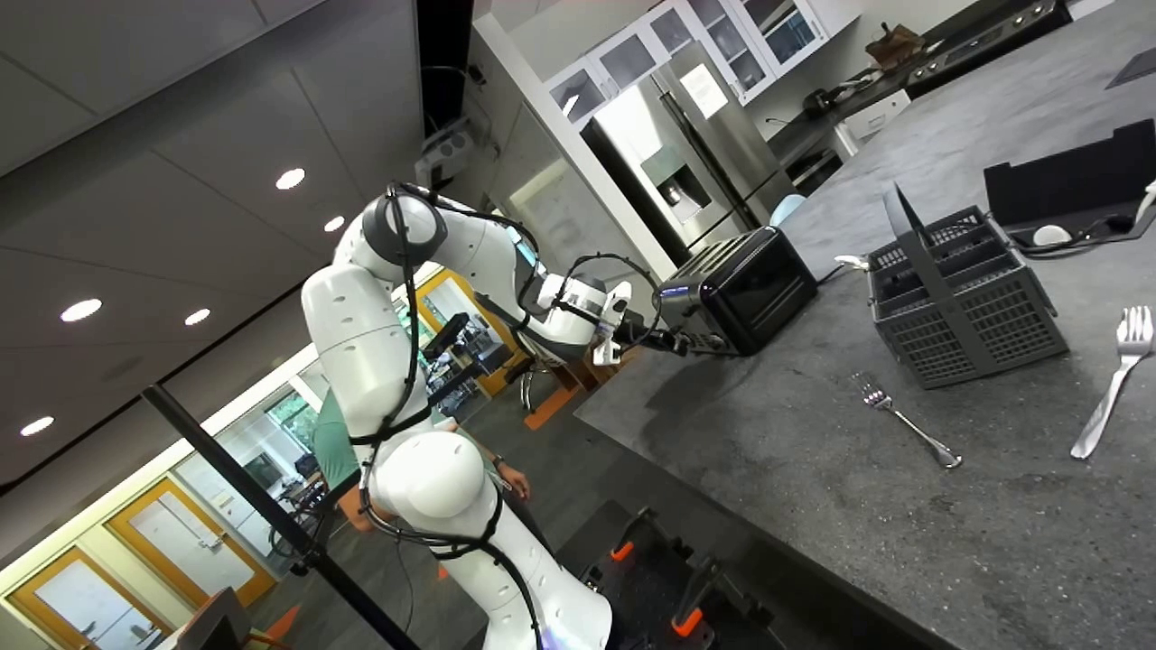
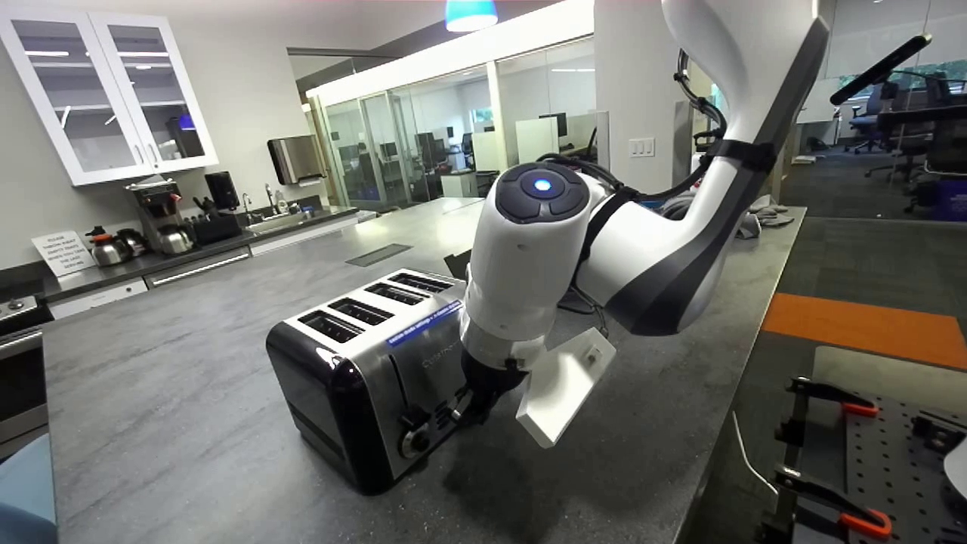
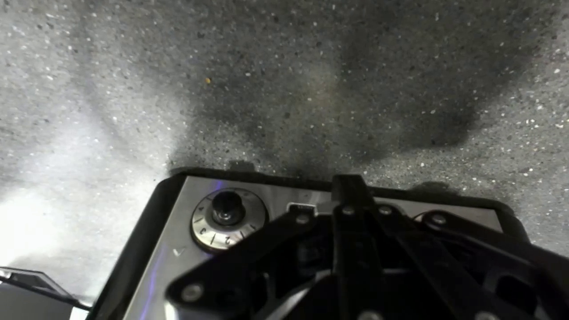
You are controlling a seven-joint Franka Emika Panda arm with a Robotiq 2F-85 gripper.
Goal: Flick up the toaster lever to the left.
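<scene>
One black pincer (image 1: 672,342): in an exterior view I have its fingers closed together, empty.
Black boxy steel-fronted toaster (image 1: 760,287): just right of the fingertips, upright on the grey bench (image 1: 804,460).
Silver metal fork (image 1: 918,433): lying near the grey slatted plastic rack (image 1: 998,311).

The grey counter (image 1: 777,469) carries a toaster (image 1: 759,293), rack (image 1: 1020,311) and two forks (image 1: 1111,393).

Grey slatted cutlery basket (image 1: 1011,316) stands on the desk (image 1: 813,478) in an exterior view; one metal fork (image 1: 912,426) and a second fork (image 1: 1111,397) lie near it, apart from each other. Background, exterior views: stainless refrigerator (image 1: 736,144), coffee maker (image 2: 159,205), printed sign (image 2: 63,253), glass-fronted wall cabinet (image 2: 113,94).
</scene>
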